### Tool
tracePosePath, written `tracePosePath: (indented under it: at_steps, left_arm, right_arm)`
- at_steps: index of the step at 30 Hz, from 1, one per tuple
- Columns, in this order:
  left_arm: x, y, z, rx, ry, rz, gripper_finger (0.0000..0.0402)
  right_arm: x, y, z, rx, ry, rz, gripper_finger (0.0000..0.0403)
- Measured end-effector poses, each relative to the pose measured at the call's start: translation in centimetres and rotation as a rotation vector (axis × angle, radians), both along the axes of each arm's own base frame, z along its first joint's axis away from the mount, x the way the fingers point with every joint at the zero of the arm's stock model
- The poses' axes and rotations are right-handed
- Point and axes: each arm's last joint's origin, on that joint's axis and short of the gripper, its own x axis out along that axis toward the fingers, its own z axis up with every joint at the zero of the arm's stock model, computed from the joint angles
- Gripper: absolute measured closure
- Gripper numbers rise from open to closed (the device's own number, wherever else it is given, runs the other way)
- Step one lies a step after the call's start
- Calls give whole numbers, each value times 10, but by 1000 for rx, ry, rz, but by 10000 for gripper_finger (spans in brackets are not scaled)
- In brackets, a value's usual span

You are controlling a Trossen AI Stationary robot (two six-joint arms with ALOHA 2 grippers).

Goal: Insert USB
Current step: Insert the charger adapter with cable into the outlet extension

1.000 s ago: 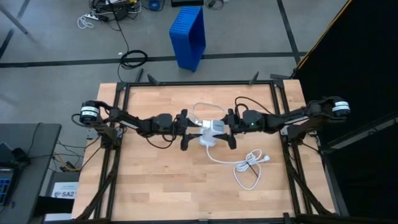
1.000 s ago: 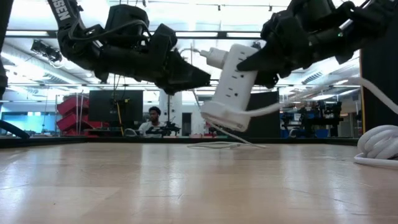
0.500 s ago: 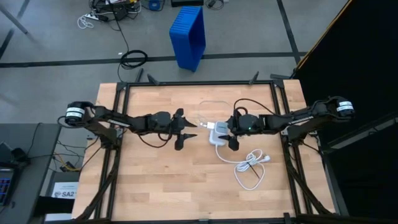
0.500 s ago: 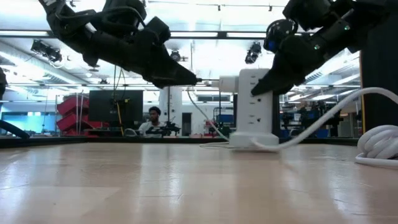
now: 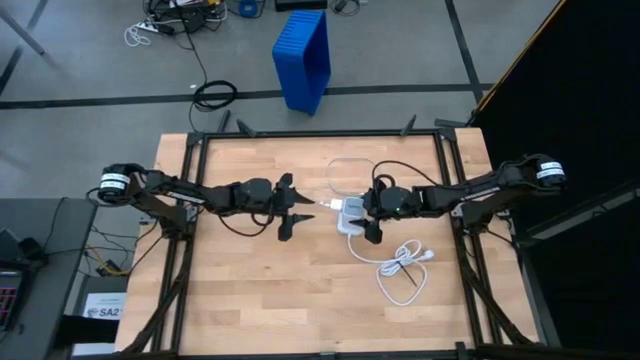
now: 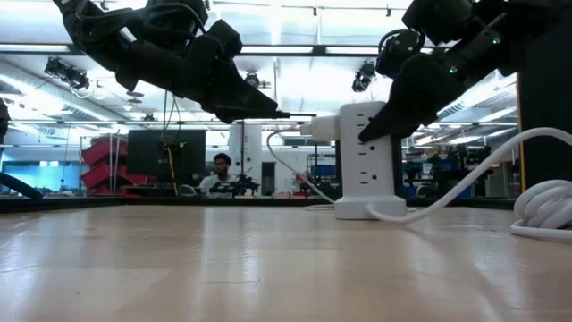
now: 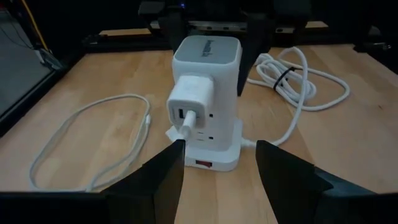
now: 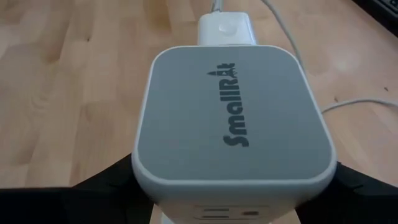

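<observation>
While the white socket tower stands upright on the wooden table near its middle, the right gripper grasps it, one dark finger on each side of the grey-topped block, jaws spread wide around its body. A small white charger sits plugged into the tower's face at its nine o'clock side, and the USB has one plug seated in that charger; its thin white cable droops to the tabletop and loops away toward the tower's twelve o'clock in the high view. The left gripper hovers just at nine o'clock of the charger, off the table, its jaws spread and holding nothing, fingertips apart from the plug. The tower's thick power cord trails off to five o'clock, where it lies bundled in coils. Beyond the table at twelve o'clock, a blue bin rests on the floor.
</observation>
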Motion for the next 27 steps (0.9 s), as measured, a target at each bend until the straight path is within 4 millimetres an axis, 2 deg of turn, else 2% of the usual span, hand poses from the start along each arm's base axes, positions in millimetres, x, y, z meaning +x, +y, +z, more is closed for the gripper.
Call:
tracePosePath:
  at_steps: [3, 7, 9, 18, 27]
  left_arm:
    - [0, 0, -1, 0, 9, 0, 218]
    - [0, 0, -1, 0, 9, 0, 218]
    - [0, 0, -1, 1, 10, 0, 218]
    - [0, 0, -1, 2, 10, 0, 218]
    - [0, 0, -1, 2, 12, 0, 218]
  right_arm:
    - [2, 2, 2, -11, -36, 20, 130]
    - [2, 3, 1, 21, -46, 11, 40]
    - [2, 3, 2, 36, -49, 3, 17]
    - [1, 3, 3, 29, -41, 11, 66]
    - [-16, 5, 31, 49, -120, 27, 57]
